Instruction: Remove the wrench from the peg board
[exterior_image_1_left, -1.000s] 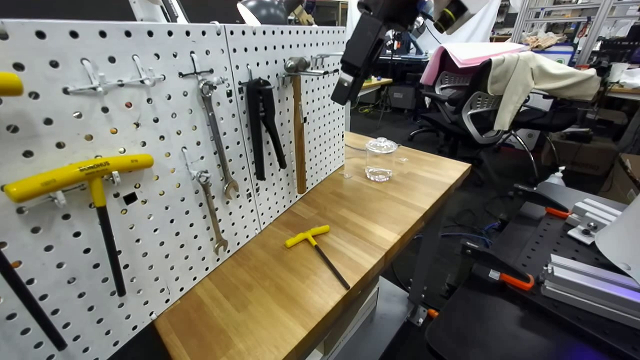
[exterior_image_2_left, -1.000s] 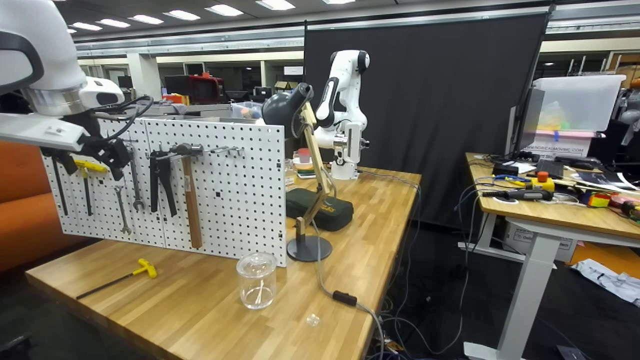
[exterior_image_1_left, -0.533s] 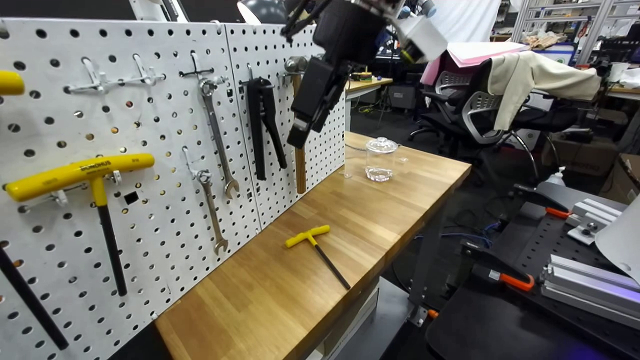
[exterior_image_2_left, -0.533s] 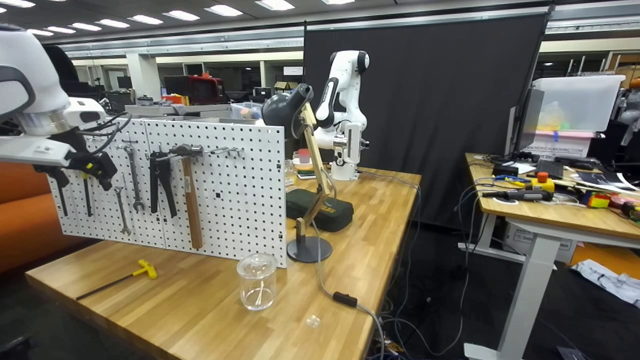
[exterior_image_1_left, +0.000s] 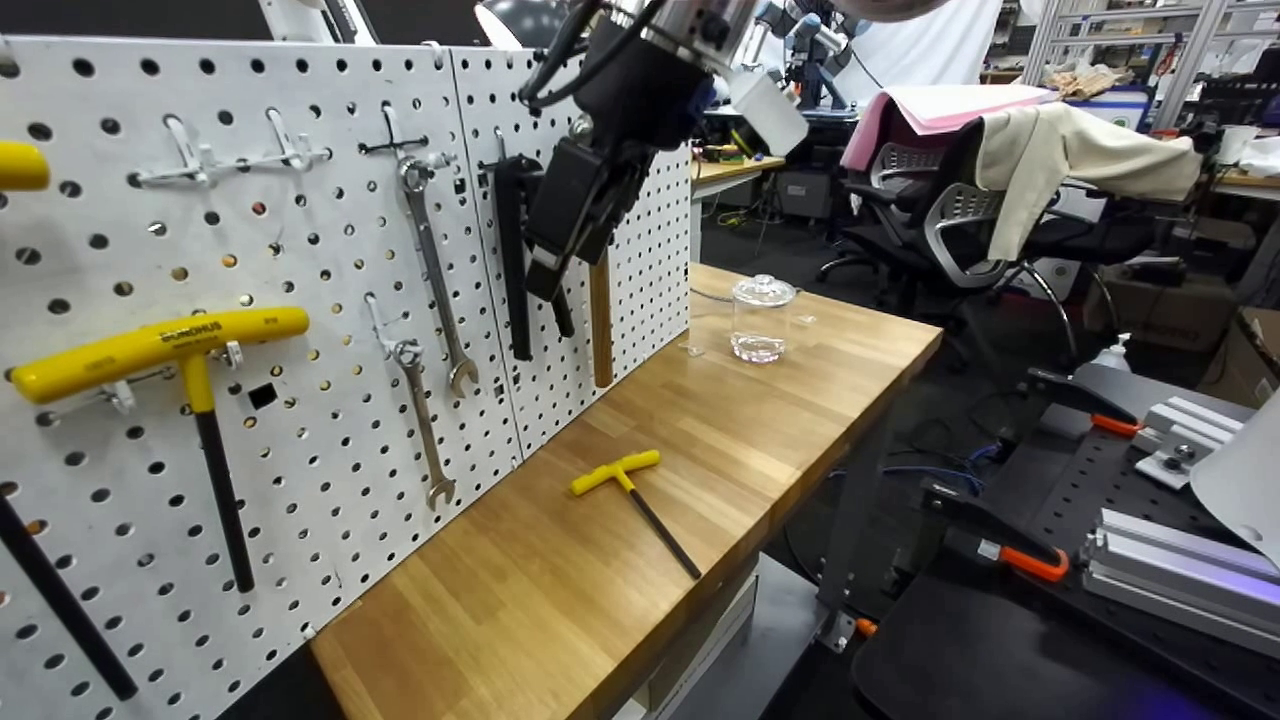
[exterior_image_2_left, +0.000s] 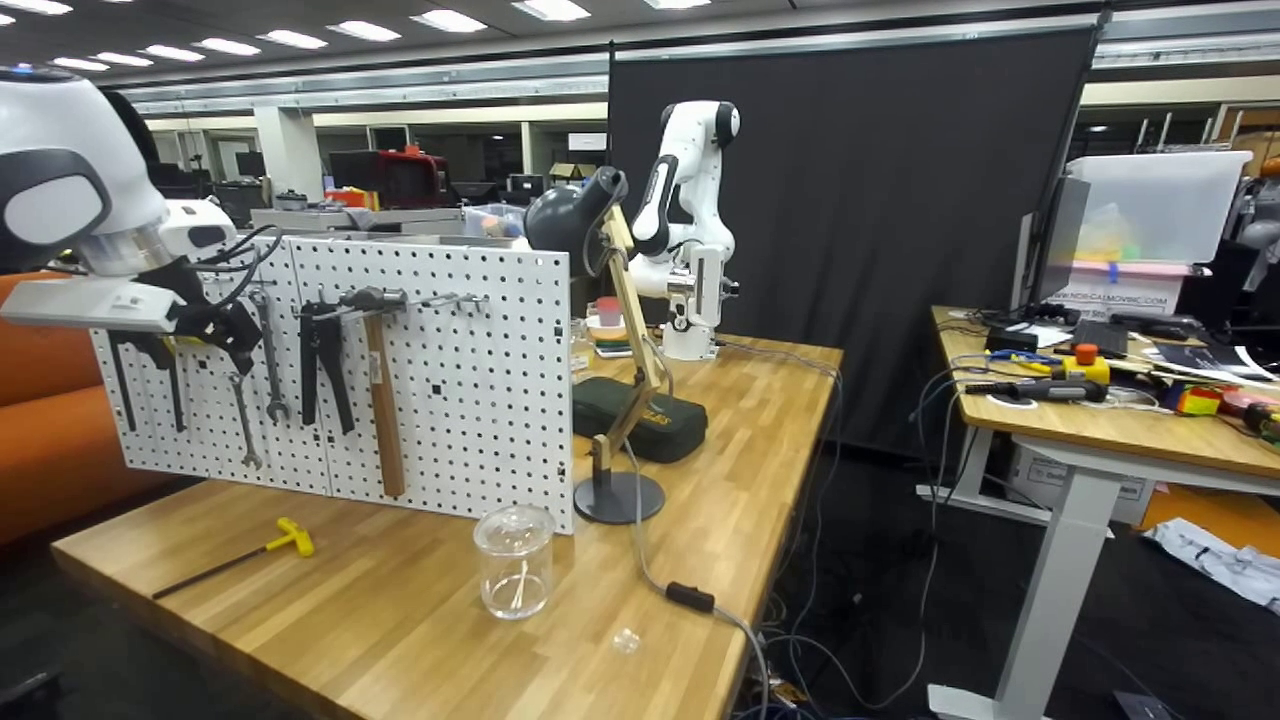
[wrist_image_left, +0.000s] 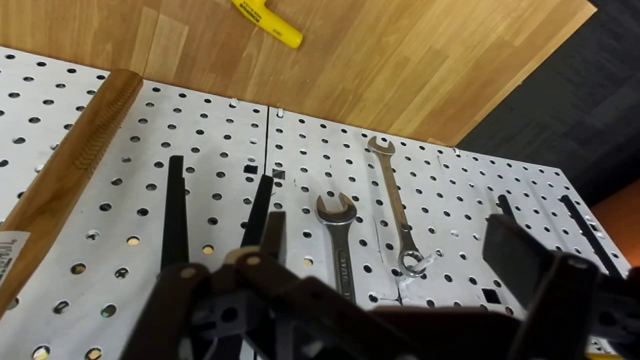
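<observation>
Gaping wide, gripper (wrist_image_left: 392, 245) facing smaller wrench (wrist_image_left: 396, 197)

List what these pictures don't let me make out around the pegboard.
Larger wrench, ring end: hidden by the gripper in the wrist view.
Hammer, head: cut off by the wrist view's left edge.
Its label: print too small to read there.
Leftmost T-handle, grip: cut off by the left edge in an exterior view.

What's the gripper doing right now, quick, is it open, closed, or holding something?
Gripper: open, jaws spread wide apart, holding nothing.
</observation>
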